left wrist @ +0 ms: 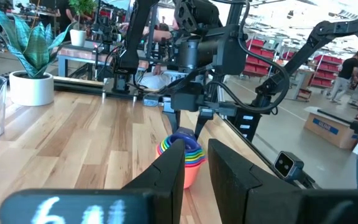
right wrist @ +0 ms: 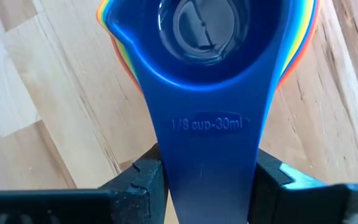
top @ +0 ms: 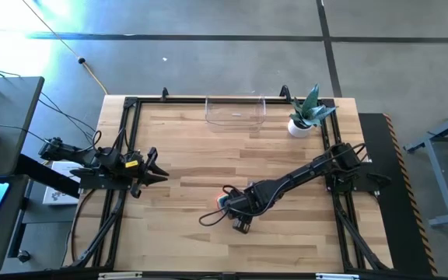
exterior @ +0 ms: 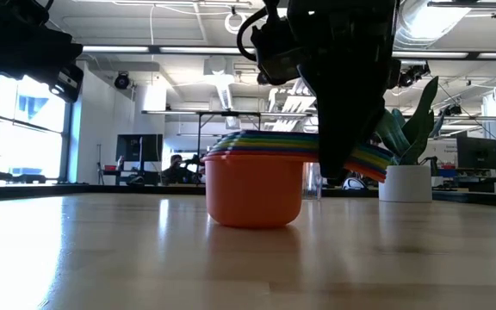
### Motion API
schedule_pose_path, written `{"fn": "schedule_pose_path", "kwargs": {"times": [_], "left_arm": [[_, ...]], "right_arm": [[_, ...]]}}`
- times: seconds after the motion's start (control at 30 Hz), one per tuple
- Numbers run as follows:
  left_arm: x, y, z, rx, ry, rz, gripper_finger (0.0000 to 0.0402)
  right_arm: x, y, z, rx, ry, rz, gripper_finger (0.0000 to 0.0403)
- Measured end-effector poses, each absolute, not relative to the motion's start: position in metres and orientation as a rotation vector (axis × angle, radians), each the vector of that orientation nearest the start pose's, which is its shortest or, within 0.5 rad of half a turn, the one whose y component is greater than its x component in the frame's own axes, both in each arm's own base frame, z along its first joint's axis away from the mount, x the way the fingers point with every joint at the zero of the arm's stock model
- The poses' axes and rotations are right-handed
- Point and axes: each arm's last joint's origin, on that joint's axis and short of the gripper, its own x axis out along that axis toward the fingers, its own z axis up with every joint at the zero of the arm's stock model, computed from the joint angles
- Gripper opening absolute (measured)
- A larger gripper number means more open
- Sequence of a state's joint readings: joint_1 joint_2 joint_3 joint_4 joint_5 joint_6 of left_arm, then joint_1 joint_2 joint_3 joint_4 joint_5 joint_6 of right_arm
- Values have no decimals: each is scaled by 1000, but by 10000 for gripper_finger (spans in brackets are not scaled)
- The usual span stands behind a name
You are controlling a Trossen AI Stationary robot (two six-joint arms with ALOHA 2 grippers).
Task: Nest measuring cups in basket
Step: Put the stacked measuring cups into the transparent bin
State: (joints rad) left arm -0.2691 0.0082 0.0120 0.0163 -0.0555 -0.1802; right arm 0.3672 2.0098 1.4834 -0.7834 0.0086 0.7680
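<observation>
The measuring cups [exterior: 252, 189] stand nested in one rainbow stack, the orange cup outermost with its bottom on the table and a blue one [right wrist: 216, 37] on top. The stack sits near the table's middle, toward the near edge [top: 222, 201], and also shows in the left wrist view [left wrist: 182, 155]. My right gripper [right wrist: 207, 180] is over the stack's handles [top: 239, 214], shut on them. My left gripper [top: 150, 167] waits open at the table's left side. The clear basket [top: 236, 111] rests on the table at the far edge. My right gripper has the stacked flat handles between its two fingers, the blue top handle [right wrist: 210, 155] showing with a finger [right wrist: 145, 180] at each long edge. The fingers come from above, pointing down, set across the handles. The stack stays upright with the orange cup on the table.
A white plant pot [top: 299, 124] with a green plant stands at the far right, beside the basket. Bare wood lies between the stack and the basket. Black frame rails run along the table's left and right sides.
</observation>
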Motion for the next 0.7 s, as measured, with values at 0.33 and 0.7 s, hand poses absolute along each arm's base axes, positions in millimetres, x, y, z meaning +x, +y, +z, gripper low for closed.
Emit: {"fn": "schedule_pose_path", "kwargs": {"times": [0.33, 0.7], "left_arm": [[94, -24, 169, -183, -1, -215, 62], [94, -24, 169, -183, -1, -215, 62]], "right_arm": [[372, 143, 178, 476, 1326, -238, 130], [372, 143, 178, 485, 1320, -257, 128]]}}
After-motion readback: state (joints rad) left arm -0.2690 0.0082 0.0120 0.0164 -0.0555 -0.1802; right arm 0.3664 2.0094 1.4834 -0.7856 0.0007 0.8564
